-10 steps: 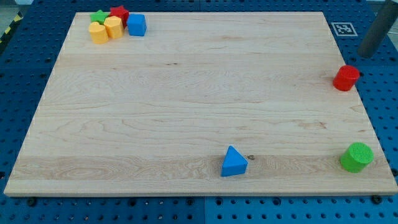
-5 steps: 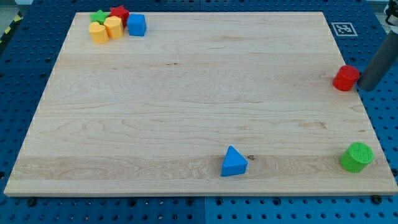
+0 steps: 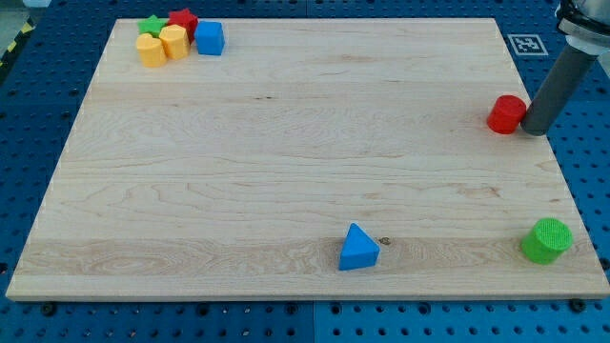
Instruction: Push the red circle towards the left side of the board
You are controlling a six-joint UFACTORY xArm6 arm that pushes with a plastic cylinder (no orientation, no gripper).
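The red circle (image 3: 507,113) is a short red cylinder standing near the right edge of the wooden board (image 3: 305,152), in the upper half. My tip (image 3: 536,130) is down just to the right of it, touching or almost touching its right side. The dark rod rises from there to the view's top right.
A green circle (image 3: 547,240) sits at the board's bottom right corner. A blue triangle (image 3: 358,248) lies near the bottom edge, right of centre. At the top left cluster a green star (image 3: 151,25), a red star (image 3: 183,20), a blue cube (image 3: 210,38) and two yellow blocks (image 3: 162,45).
My tip came across from the top right to the red circle's right side and moved left. The red circle slid a short way left and slightly up. Other blocks stayed put.
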